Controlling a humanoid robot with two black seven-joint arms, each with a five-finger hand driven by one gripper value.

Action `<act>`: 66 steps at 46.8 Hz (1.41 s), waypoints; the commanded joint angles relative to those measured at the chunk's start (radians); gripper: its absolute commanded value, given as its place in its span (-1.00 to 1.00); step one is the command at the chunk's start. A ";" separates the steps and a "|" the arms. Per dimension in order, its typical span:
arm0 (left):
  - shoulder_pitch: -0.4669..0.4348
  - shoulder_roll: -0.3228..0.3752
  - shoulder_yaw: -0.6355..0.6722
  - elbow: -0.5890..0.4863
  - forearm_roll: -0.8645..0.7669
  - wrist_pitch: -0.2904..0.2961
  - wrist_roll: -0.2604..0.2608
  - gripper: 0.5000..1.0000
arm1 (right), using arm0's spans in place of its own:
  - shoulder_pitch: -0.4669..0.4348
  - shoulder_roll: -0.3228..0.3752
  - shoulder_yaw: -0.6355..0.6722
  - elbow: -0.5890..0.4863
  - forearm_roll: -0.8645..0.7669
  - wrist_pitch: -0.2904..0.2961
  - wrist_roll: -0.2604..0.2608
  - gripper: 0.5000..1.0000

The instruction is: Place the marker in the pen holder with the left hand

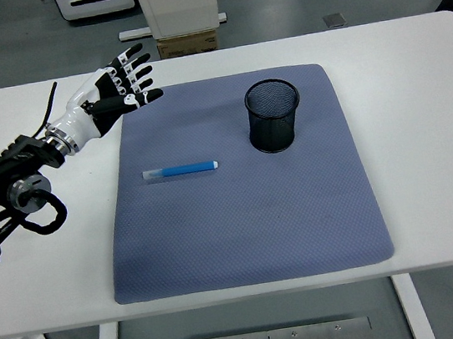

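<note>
Black mesh pen holder (273,116) stands apart from the marker (180,170).

Bench (420,108): smooth white top, faint sheen, hard laminate look.
Mat (250,217): grey-blue cloth, matt, finely dimpled weave, soft rounded edges.
Pen holder (273,115): black wire mesh, metal look, matt, light seen through weave.
Marker (180,171): smooth plastic, blue barrel, translucent pale cap end, slight gloss.
Left hand (114,91): hard shell in glossy white and black plastic, metallic ring at wrist; black cable looped beside forearm, rubbery matt.
</note>
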 commanded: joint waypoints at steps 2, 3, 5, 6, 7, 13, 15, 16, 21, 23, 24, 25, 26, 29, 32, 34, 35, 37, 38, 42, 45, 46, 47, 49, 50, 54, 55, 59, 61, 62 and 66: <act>-0.063 0.001 0.087 -0.006 0.004 -0.003 0.000 1.00 | 0.000 0.000 0.000 0.000 0.000 0.000 0.000 1.00; -0.073 0.002 0.098 -0.006 0.002 -0.006 -0.001 1.00 | 0.000 0.000 0.000 0.000 0.000 -0.001 0.000 1.00; -0.079 0.002 0.109 -0.006 -0.001 -0.007 -0.001 1.00 | -0.001 0.000 0.000 0.000 0.000 0.000 0.000 1.00; -0.079 0.002 0.109 -0.006 -0.001 -0.007 -0.001 1.00 | -0.001 0.000 0.000 0.000 0.000 0.000 0.000 1.00; -0.086 0.019 0.135 -0.011 -0.008 -0.007 -0.007 1.00 | 0.000 0.000 0.000 0.000 0.000 0.000 0.000 1.00; -0.088 0.022 0.190 -0.026 -0.024 -0.007 -0.014 1.00 | -0.001 0.000 0.000 0.000 0.000 -0.002 0.000 1.00; -0.090 0.020 0.210 -0.026 -0.027 -0.006 -0.017 1.00 | 0.000 0.000 0.000 0.000 0.000 0.000 0.000 1.00; -0.093 0.020 0.221 -0.026 -0.028 -0.006 -0.021 1.00 | 0.000 0.000 0.000 0.000 0.000 0.000 0.000 1.00; -0.149 0.010 0.325 -0.026 -0.016 0.002 -0.034 1.00 | 0.000 0.000 0.000 0.000 0.000 0.000 0.000 1.00; -0.185 0.002 0.395 -0.029 -0.016 0.002 -0.034 1.00 | 0.000 0.000 0.000 0.000 0.000 0.000 0.000 1.00; -0.201 -0.006 0.435 -0.031 -0.016 0.003 -0.035 1.00 | -0.001 0.000 0.000 0.000 0.000 -0.001 0.000 1.00; -0.202 -0.006 0.435 -0.031 -0.016 0.003 -0.035 1.00 | -0.001 0.000 0.000 0.000 0.000 -0.002 0.000 1.00; -0.250 -0.031 0.527 -0.031 -0.016 0.003 -0.038 1.00 | -0.001 0.000 0.000 0.000 0.000 0.000 0.000 1.00; -0.290 -0.064 0.596 -0.034 -0.016 0.000 -0.041 1.00 | -0.001 0.000 0.000 0.000 0.000 0.000 0.000 1.00; -0.320 -0.076 0.644 -0.055 -0.009 0.000 -0.044 1.00 | -0.001 0.000 0.000 0.000 0.000 0.000 0.000 1.00; -0.335 -0.076 0.664 -0.064 0.011 0.000 -0.046 1.00 | 0.000 0.000 0.000 0.000 0.000 0.000 0.000 1.00; -0.341 -0.076 0.672 -0.067 0.028 0.000 -0.046 1.00 | 0.000 0.000 0.000 0.000 0.000 0.000 0.000 1.00; -0.352 -0.079 0.676 -0.071 0.071 0.000 -0.046 1.00 | -0.001 0.000 0.000 0.000 0.000 -0.001 0.000 1.00; -0.355 -0.081 0.676 -0.071 0.091 0.000 -0.046 1.00 | 0.000 0.000 0.000 0.000 0.000 0.000 0.000 1.00; -0.366 -0.079 0.679 -0.084 0.175 0.002 -0.044 1.00 | 0.000 0.000 0.000 0.000 0.000 0.000 0.000 1.00; -0.378 -0.079 0.684 -0.086 0.202 0.002 -0.044 1.00 | 0.000 0.000 0.000 0.000 0.000 0.000 0.000 1.00; -0.392 -0.081 0.699 -0.090 0.229 0.003 -0.043 1.00 | 0.000 0.000 0.000 0.000 0.000 0.000 0.000 1.00; -0.398 -0.081 0.707 -0.089 0.238 0.003 -0.043 1.00 | 0.000 0.000 0.000 0.000 0.000 -0.001 0.000 1.00; -0.409 -0.081 0.719 -0.089 0.257 0.006 -0.040 1.00 | 0.000 0.000 0.000 0.000 0.000 0.000 0.000 1.00; -0.413 -0.081 0.727 -0.089 0.264 0.006 -0.038 1.00 | -0.001 0.000 0.000 0.000 0.000 0.000 0.000 1.00; -0.429 -0.081 0.735 -0.089 0.295 0.031 -0.037 1.00 | 0.000 0.000 0.000 0.000 0.000 0.000 0.000 1.00; -0.430 -0.081 0.735 -0.089 0.298 0.040 -0.035 1.00 | -0.001 0.000 0.000 0.000 0.000 -0.001 0.000 1.00; -0.438 -0.085 0.736 -0.089 0.318 0.066 -0.032 1.00 | 0.000 0.000 0.000 0.000 0.000 0.000 0.000 1.00; -0.447 -0.093 0.736 -0.089 0.341 0.069 -0.032 1.00 | 0.000 0.000 0.000 0.000 0.000 0.000 0.000 1.00; -0.450 -0.095 0.736 -0.089 0.352 0.069 -0.031 1.00 | 0.000 0.000 0.000 0.000 0.000 0.000 0.000 1.00; -0.455 -0.098 0.736 -0.089 0.378 0.071 -0.014 1.00 | -0.001 0.000 0.000 0.000 0.000 0.000 0.000 1.00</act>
